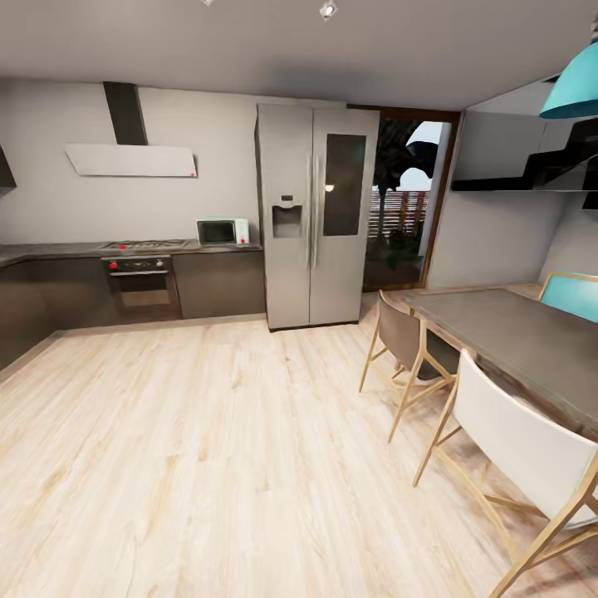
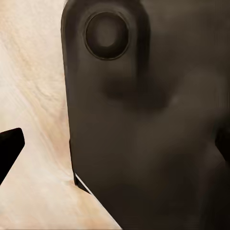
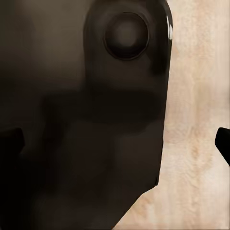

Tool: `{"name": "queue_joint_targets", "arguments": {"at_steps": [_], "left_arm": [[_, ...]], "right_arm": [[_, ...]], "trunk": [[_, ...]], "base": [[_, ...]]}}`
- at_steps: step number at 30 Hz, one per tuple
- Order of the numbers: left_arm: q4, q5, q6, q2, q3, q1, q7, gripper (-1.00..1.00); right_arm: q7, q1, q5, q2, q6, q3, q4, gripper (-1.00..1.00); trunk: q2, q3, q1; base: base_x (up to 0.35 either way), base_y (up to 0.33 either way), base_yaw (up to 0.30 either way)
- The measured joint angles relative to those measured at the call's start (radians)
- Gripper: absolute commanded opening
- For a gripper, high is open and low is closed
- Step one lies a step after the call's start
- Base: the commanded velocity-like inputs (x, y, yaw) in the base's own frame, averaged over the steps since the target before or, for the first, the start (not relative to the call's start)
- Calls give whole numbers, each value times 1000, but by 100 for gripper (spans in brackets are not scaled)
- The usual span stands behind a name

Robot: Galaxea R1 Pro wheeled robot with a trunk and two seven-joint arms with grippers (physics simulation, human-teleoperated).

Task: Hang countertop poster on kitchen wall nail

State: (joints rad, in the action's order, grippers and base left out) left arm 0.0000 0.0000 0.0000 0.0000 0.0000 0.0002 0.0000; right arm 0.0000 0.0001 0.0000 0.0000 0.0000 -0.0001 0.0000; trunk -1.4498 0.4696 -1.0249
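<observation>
Head view: wide open stretch of light wood-plank floor (image 1: 208, 448) runs from the near edge to the far cabinets, nothing standing on it in the middle or on the left. Right side is tighter: a grey-topped dining table (image 1: 515, 340) w/ wooden legs juts in from the right, a grey chair (image 1: 403, 340) and a white chair (image 1: 519, 440) pulled up on its near-left side, a teal chair (image 1: 573, 292) behind it. Chair legs splay out onto the floor.

Far wall: kitchen countertop (image 1: 50, 249), thin grey slab over dark cabinets, runs along the far left and turns toward the near left corner. On it sit a gas hob (image 1: 143, 244) and a white microwave (image 1: 222, 231); oven (image 1: 141, 286) built in below the hob. Angled white hood (image 1: 131, 159) w/ dark flue above. Tall steel two-door fridge (image 1: 316, 216) stands just right of the countertop's end, then a dark glass doorway (image 1: 405, 199). Teal lamp shade (image 1: 573, 87) hangs at upper right.

The poster can't be made out on the visible part of the countertop.

Left wrist view: a dark rounded robot body part (image 2: 143, 120) close up, pale wood floor beyond, one black tip at the edge. Right wrist view: similar dark part (image 3: 91, 120), floor beside it. Whether either arm's jaws are spread or pressed together can't be told.
</observation>
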Motion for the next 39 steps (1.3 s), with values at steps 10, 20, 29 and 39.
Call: {"name": "queue_joint_targets", "arguments": {"at_steps": [10, 20, 29, 39], "left_arm": [[-26, -3, -6, -27, -3, 22, 0, 100], [-26, -3, -6, -27, -3, 22, 0, 100], [-42, -11, -22, -30, 0, 34, 0, 100], [-481, -96, -35, -23, 2, 39, -1, 100]], "right_arm": [[2, -23, -4, 5, -8, -2, -8, 100], [2, -23, -4, 5, -8, -2, -8, 100], [1, -40, -2, -8, -23, -1, -26, 100], [-1, -212, 6, -21, -138, -1, -501, 100]], "trunk": [[0, 0, 0], [0, 0, 0], [0, 0, 0], [0, -1, 0]], "base": [[0, 0, 0], [0, 0, 0], [0, 0, 0], [0, 0, 0]]}}
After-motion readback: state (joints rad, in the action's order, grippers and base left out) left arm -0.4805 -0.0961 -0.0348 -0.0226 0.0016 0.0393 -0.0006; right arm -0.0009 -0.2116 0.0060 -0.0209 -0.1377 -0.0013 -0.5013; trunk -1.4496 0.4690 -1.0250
